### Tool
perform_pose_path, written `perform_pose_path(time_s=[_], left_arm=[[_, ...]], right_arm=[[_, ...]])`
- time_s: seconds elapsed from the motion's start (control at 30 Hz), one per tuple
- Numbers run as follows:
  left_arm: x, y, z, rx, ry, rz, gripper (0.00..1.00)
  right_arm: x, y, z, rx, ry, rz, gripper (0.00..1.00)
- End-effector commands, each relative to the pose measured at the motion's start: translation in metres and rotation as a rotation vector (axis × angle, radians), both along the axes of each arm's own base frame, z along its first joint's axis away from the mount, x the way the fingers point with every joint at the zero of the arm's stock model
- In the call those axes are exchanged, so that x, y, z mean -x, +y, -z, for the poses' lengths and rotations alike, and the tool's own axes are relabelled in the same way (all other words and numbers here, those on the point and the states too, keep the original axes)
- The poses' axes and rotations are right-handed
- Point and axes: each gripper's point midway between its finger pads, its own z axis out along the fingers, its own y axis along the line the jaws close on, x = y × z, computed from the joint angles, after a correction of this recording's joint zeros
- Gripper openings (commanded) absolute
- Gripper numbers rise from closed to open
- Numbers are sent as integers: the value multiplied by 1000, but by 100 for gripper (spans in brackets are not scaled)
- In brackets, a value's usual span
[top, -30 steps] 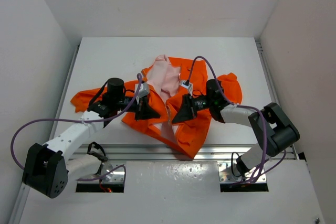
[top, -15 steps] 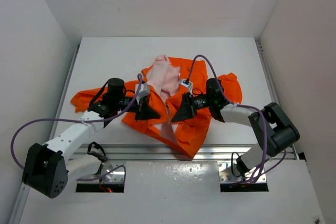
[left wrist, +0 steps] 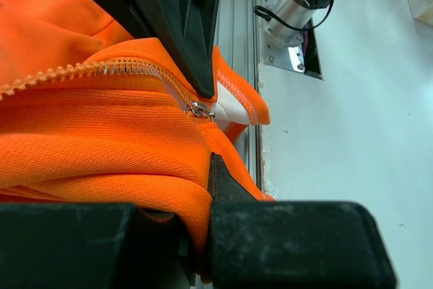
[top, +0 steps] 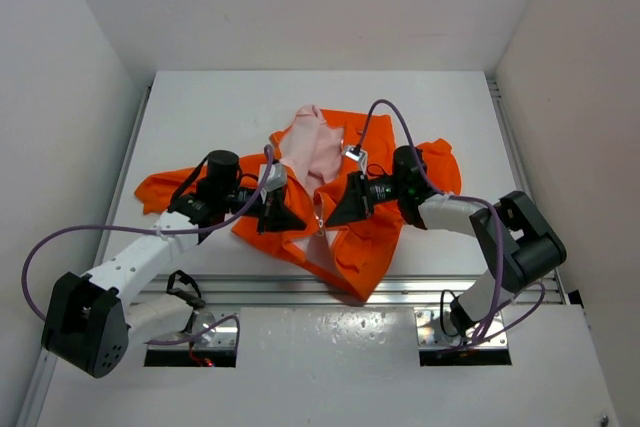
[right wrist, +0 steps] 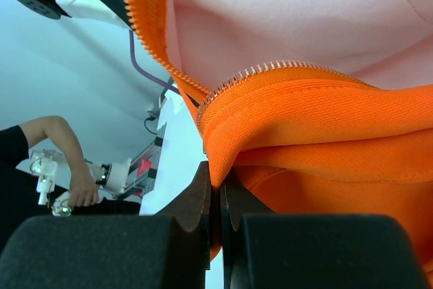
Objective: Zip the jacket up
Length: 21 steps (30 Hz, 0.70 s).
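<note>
Jacket [top: 370, 247] lying open on the surface [top: 200, 117] | we are pinching it by the front edge with the left pincer [top: 296, 217] | right pincer [top: 330, 217] clamping the opposite front edge | cloth soft, floppy: we are favouring holds beside the teeth [right wrist: 270, 69]

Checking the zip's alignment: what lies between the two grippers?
In the top view, the jacket's open front, with its zipper edges, runs between the left gripper and right gripper.
</note>
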Motion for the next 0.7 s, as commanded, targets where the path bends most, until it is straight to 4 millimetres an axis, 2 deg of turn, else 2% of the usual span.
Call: perform_pose_path(time_s=[0.0,0.27,0.37,0.4,0.5,0.67], left_arm=[[14,-3,-13,44,-77,87,0],[10,-5,-12,24,-115,95,0],[8,-6,-16,28,-134,97,7],[6,-7,-20,33,-146,97,15],[10,-7,-24,46,-111,105,24],[13,-13,-34,88,-38,137,32]], right_arm=[[-12,5,-27,-76,-137,1,0],[12,4,-31,-99,-154,-81,0],[18,3,-29,-100,-160,-91,0],[20,1,-26,-95,-149,-89,0],[24,1,-24,-94,-146,-87,0],[24,1,-24,-92,-145,-86,0]])
